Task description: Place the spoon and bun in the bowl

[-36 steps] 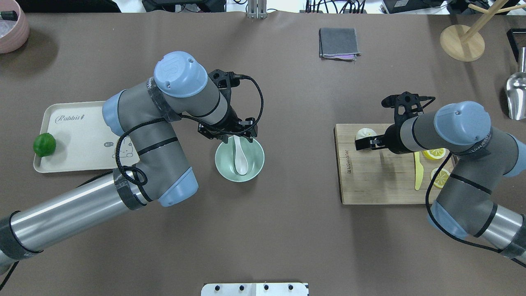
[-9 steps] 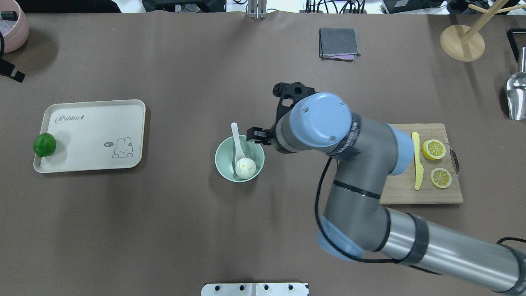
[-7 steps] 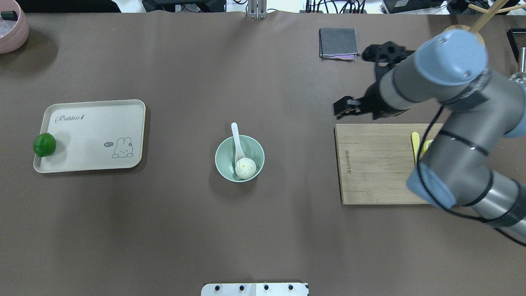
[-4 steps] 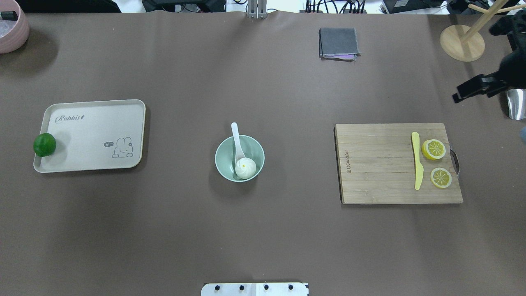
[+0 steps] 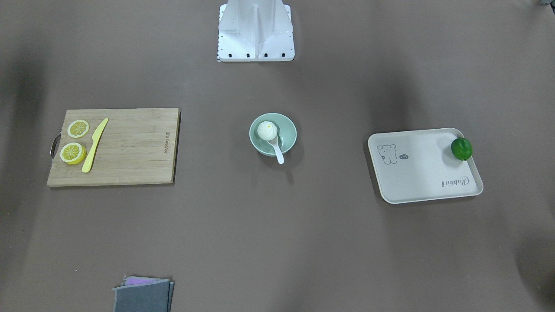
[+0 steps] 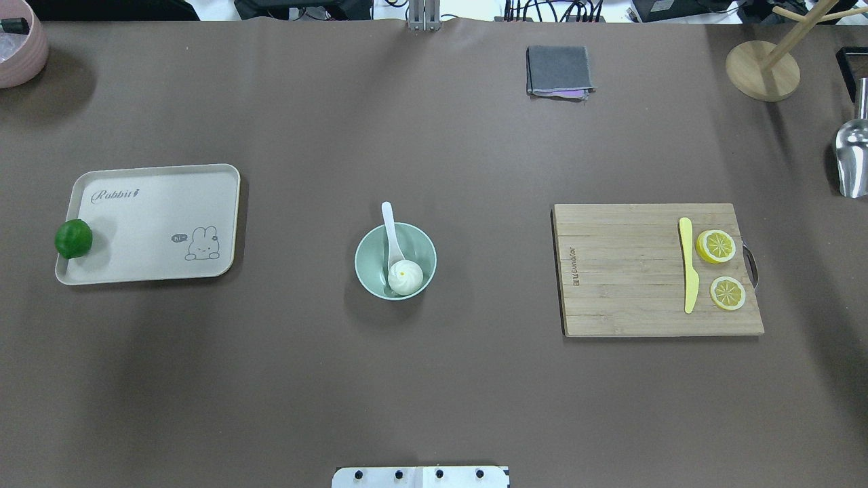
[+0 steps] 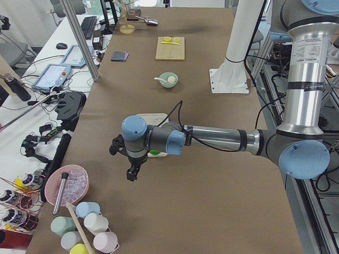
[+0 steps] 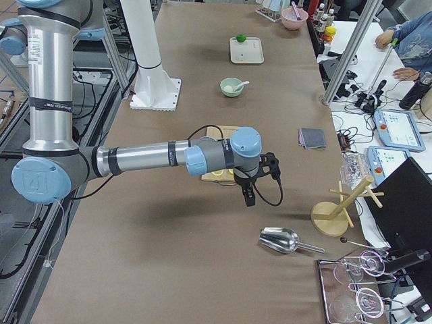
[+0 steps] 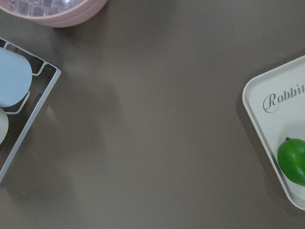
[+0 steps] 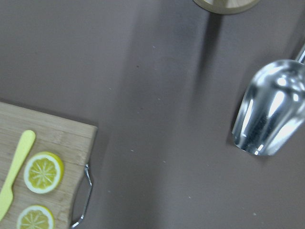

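Note:
The mint-green bowl (image 6: 361,261) stands at the table's middle. The white bun (image 6: 405,276) lies inside it on the near side. The white spoon (image 6: 388,220) rests in the bowl with its handle over the far rim. The front view also shows the bowl (image 5: 291,130), the bun (image 5: 266,129) and the spoon (image 5: 279,155). Neither arm shows in the overhead or front views. My left gripper (image 7: 131,173) hangs over the table's left end and my right gripper (image 8: 248,198) over the right end, both far from the bowl. I cannot tell whether they are open or shut.
A cream tray (image 6: 156,271) with a green lime (image 6: 73,238) lies left of the bowl. At right is a wooden board (image 6: 624,271) with a yellow knife (image 6: 688,264) and lemon slices (image 6: 716,245). A grey cloth (image 6: 558,70), wooden stand (image 6: 762,70), metal scoop (image 6: 852,163) and pink bowl (image 6: 17,47) lie at the far edges.
The left arm left the spoon in the bowl and withdrew. The right arm left the bun in the bowl, swung back right and went out of the overhead view.

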